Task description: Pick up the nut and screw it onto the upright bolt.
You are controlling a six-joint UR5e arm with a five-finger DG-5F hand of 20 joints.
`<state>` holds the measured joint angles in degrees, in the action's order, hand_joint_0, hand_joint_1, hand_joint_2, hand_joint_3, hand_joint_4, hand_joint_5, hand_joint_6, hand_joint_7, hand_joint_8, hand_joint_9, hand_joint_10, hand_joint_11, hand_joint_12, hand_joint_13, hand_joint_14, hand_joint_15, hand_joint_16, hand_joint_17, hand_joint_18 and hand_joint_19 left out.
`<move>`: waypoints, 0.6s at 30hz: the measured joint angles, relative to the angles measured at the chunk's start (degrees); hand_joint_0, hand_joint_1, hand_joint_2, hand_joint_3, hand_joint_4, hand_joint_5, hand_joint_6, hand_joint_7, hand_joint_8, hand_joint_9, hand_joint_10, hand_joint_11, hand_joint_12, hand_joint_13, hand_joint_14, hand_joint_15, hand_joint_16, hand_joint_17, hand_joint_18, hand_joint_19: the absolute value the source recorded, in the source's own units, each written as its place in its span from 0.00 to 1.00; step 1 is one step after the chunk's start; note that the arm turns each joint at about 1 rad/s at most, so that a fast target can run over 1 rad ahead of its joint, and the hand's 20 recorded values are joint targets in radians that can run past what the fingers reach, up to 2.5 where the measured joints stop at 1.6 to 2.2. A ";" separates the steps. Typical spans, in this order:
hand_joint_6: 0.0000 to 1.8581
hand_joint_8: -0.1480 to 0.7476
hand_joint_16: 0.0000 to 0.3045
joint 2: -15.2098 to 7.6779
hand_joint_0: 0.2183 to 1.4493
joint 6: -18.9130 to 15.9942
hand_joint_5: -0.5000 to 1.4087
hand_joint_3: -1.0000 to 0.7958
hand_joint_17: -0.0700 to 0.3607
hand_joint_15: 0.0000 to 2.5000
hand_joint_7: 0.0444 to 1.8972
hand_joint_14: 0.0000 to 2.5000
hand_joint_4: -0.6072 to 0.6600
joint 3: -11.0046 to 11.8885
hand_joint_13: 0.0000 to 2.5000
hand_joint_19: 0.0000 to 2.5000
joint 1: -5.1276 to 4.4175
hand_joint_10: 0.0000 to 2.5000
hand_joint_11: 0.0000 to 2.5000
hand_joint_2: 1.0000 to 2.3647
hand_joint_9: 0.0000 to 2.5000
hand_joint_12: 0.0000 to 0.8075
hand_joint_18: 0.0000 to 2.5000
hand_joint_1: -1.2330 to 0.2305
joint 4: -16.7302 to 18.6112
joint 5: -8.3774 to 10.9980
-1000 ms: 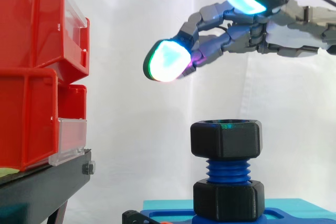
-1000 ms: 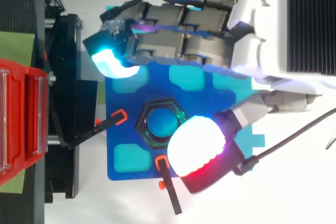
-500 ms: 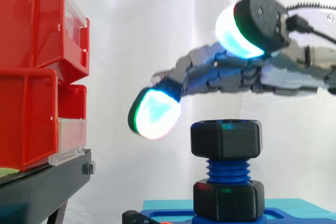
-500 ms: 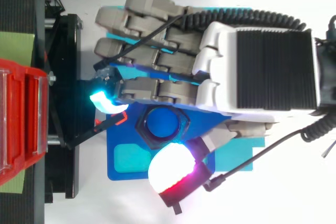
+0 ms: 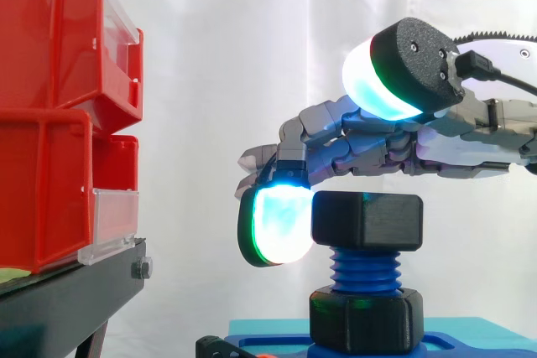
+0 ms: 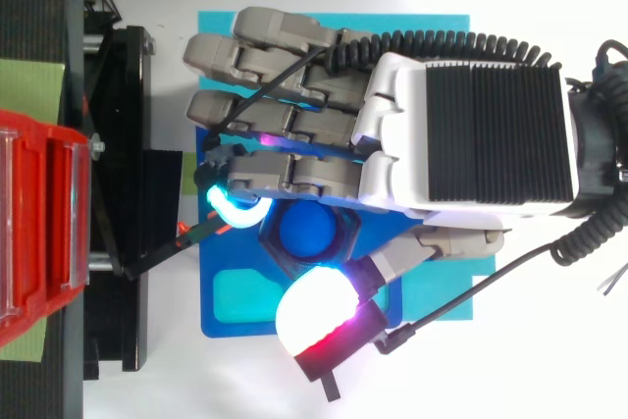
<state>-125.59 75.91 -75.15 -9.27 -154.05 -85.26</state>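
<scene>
A black hex nut (image 5: 367,220) sits on top of the upright blue bolt (image 5: 365,270), which rises from a second black nut (image 5: 365,318) on a blue base plate (image 6: 235,291). My hand (image 6: 461,134) reaches in from the right and lies over the nut, fingers curled down past its left side. One glowing cyan fingertip (image 5: 275,228) presses against the nut's left face. The thumb pad (image 5: 382,81) glows white and cyan and stands higher than the nut, apart from it. From above, the bolt's blue top (image 6: 306,231) shows through the nut's hole.
Stacked red bins (image 5: 50,106) on a black stand (image 5: 67,299) fill the left side, close to the fingertips. A cyan mat (image 6: 437,291) lies under the base plate. Small orange-tipped black clamps (image 6: 224,218) hold the plate at its left and front edges.
My hand has come down and moved left over the nut, with its fingers curling in. The fingertip now touches the nut's left face, and the nut has turned on the bolt.
</scene>
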 measured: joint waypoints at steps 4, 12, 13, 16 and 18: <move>0.27 0.46 0.12 0.03 0.24 0.02 0.25 0.28 0.35 0.00 0.68 0.00 0.67 0.00 0.09 0.00 0.23 0.00 0.00 0.00 0.20 0.39 0.00 0.87 -0.02 -0.05; 0.27 0.46 0.10 0.03 0.25 0.05 0.27 0.28 0.33 0.00 0.73 0.00 0.62 0.00 0.12 0.00 0.99 0.00 0.00 0.00 0.24 0.36 0.00 0.84 -0.03 -0.30; 0.27 0.46 0.10 0.03 0.25 0.06 0.27 0.28 0.32 0.00 0.73 0.00 0.61 0.00 0.13 0.00 1.11 0.00 0.00 0.00 0.25 0.35 0.00 0.84 -0.03 -0.32; 0.27 0.46 0.09 0.04 0.25 0.10 0.28 0.28 0.30 0.00 0.73 0.00 0.59 0.00 0.16 0.00 1.64 0.00 0.00 0.00 0.29 0.33 0.03 0.82 0.00 -0.39; 0.27 0.46 0.08 0.04 0.25 0.14 0.29 0.28 0.29 0.00 0.74 0.00 0.58 0.00 0.19 0.00 1.99 0.00 0.00 0.00 0.32 0.31 0.05 0.82 0.03 -0.43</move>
<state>-125.55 76.05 -75.15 -7.28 -154.01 -85.69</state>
